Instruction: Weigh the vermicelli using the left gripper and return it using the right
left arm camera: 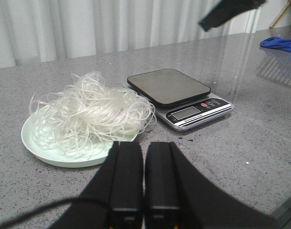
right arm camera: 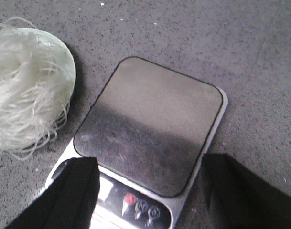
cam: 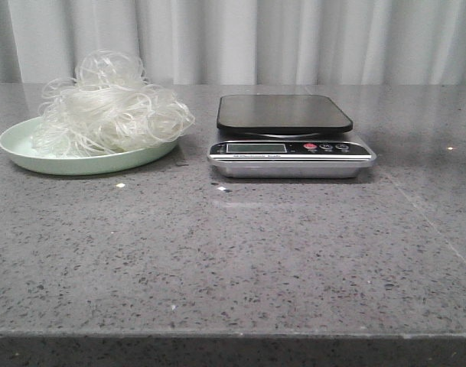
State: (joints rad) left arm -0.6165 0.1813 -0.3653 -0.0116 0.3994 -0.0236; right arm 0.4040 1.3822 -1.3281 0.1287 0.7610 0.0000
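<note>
The vermicelli (cam: 109, 107) is a fluffy tangle of thin whitish strands heaped on a pale green plate (cam: 34, 157) at the left. A kitchen scale (cam: 288, 134) with a dark empty platform stands to its right. In the left wrist view my left gripper (left arm camera: 145, 148) is shut and empty, just short of the plate (left arm camera: 35, 143) and the vermicelli (left arm camera: 90, 114). In the right wrist view my right gripper (right arm camera: 150, 167) is open and empty, held above the scale (right arm camera: 150, 119); the vermicelli (right arm camera: 21, 90) shows beside it. Neither gripper shows in the front view.
White curtains hang behind the grey speckled stone table (cam: 233, 260). A blue cloth (left arm camera: 279, 44) lies far off on the table beyond the scale. The other arm (left arm camera: 231, 10) shows dark above the scale in the left wrist view.
</note>
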